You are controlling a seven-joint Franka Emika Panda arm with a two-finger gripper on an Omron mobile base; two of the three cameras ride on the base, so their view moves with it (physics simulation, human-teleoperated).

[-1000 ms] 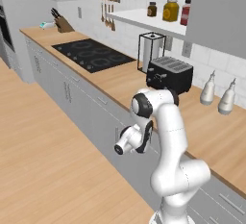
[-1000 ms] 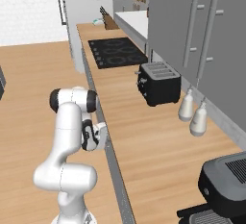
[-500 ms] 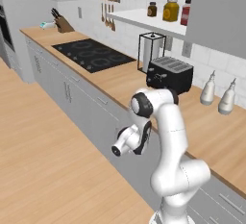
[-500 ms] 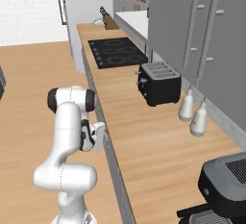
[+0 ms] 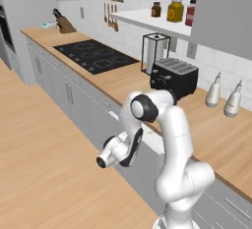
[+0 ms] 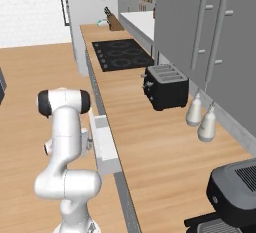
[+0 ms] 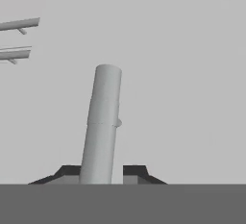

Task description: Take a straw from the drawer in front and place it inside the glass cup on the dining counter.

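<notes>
kitchen wall tabletop [image 6: 150,142] ahead; drawer [image 6: 105,144] part open below its edge. my fingers [image 7: 134,171] pinch drawer handle [image 7: 102,127]. i pull straight back, level, no twist. straw unseen.

Kitchen: hob [image 5: 93,56], toaster [image 5: 173,77], cabinets [image 6: 200,32].

black toaster [image 5: 173,77] sits beside two white bottles [image 5: 223,95] (cooktop [image 5: 93,55] further along).
</notes>
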